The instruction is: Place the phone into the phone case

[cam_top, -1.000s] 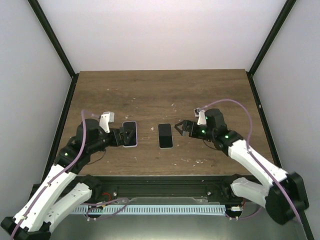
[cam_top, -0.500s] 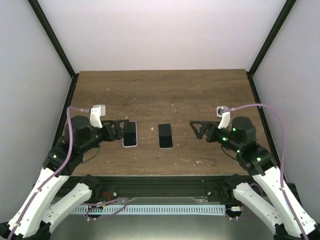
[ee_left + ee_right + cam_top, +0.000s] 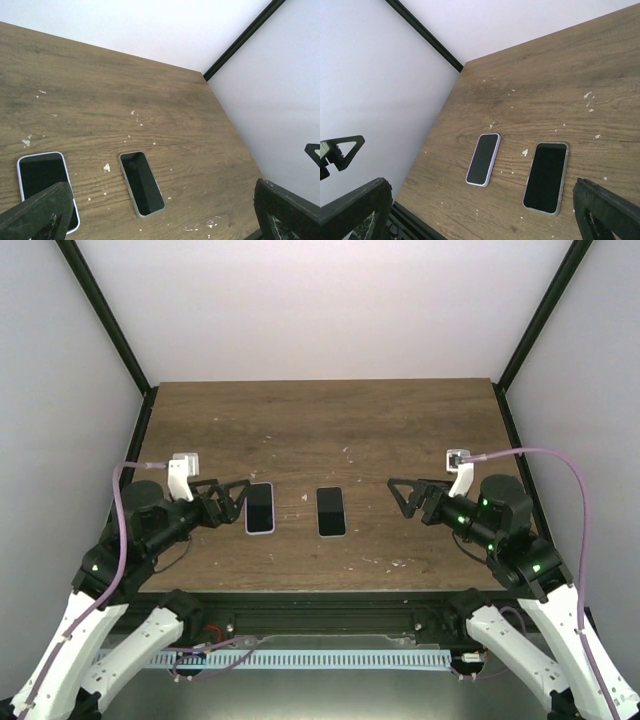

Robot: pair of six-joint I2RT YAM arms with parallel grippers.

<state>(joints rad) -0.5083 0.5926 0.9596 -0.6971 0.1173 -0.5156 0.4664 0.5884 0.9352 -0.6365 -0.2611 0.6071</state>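
Two slabs lay flat, side by side, on the table point(image 3: 330, 430), their long axes running away from the arm bases. The lavender-edged phone point(image 3: 260, 508) sat just right of the left gripper point(image 3: 238, 498). The grey-rimmed case point(image 3: 331, 511) lay farther off, left of the right gripper point(image 3: 398, 497). Both grippers stood spread wide, holding nothing. Which slab was phone and which case was only a judgement. The wrist views cropped the fingers.

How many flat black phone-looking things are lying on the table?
2. The purple-rimmed one lies on the left. The grey-rimmed one lies to its right, apart from it. Nothing covers either, and no more seem to be hidden.
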